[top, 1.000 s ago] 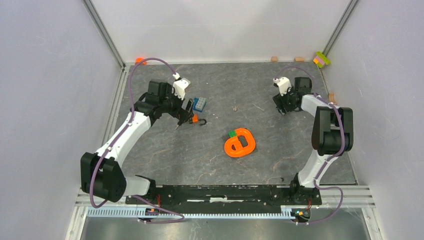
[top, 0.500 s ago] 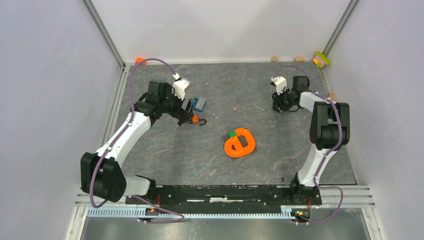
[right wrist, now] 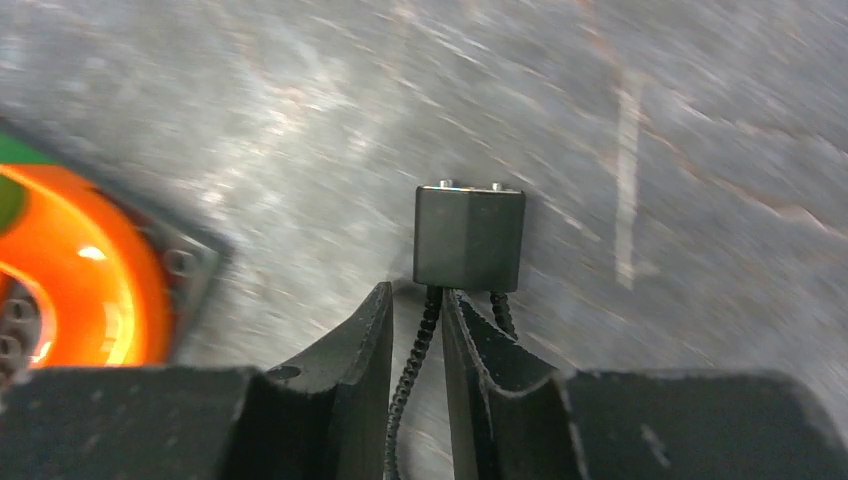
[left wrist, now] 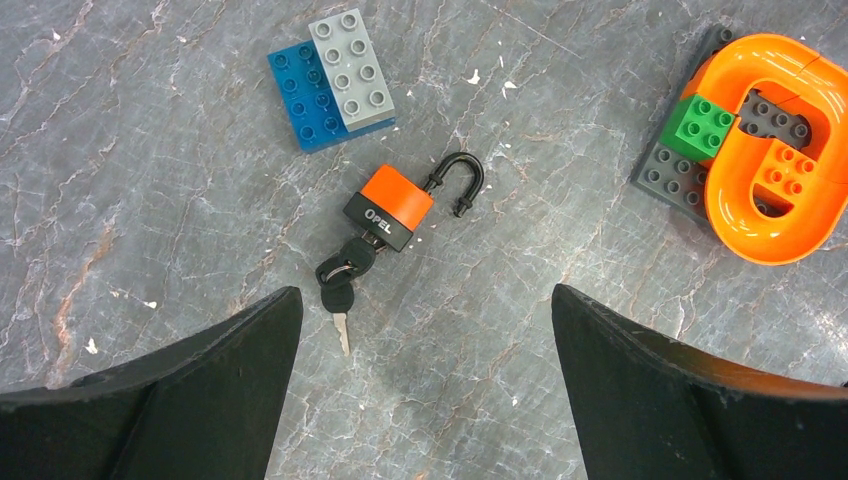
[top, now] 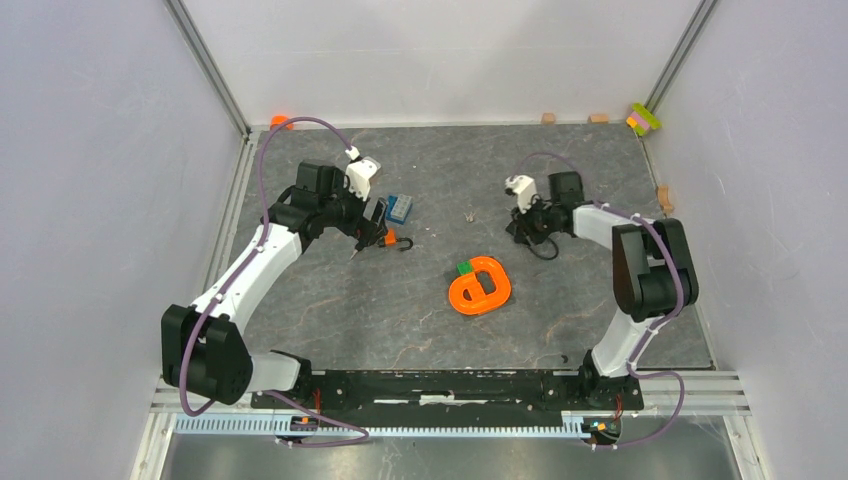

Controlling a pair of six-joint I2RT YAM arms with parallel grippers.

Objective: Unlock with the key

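Observation:
The small orange padlock point(left wrist: 390, 208) lies on the grey table with its black shackle swung open. One black-headed key sits in its keyhole. A second tiny key point(left wrist: 340, 312), with a silvery blade, lies joined to it by a ring. My left gripper point(left wrist: 425, 292) is open wide and empty, hovering above and just near of the padlock point(top: 392, 238). My right gripper point(right wrist: 418, 295) is shut on the thin black cable of a small dark lock point(right wrist: 468, 238), which sticks out just past the fingertips. In the top view it point(top: 518, 228) is behind the orange ring piece point(top: 480, 286).
A blue and grey brick pair point(left wrist: 335, 75) lies just beyond the padlock. The orange ring piece point(left wrist: 775, 150) sits on a dark plate with a green brick. Small blocks point(top: 644, 118) lie along the back edge. Walls enclose the table.
My right arm has swung left from the back right toward the table's middle, carrying the cable lock. My left arm and the padlock have not moved.

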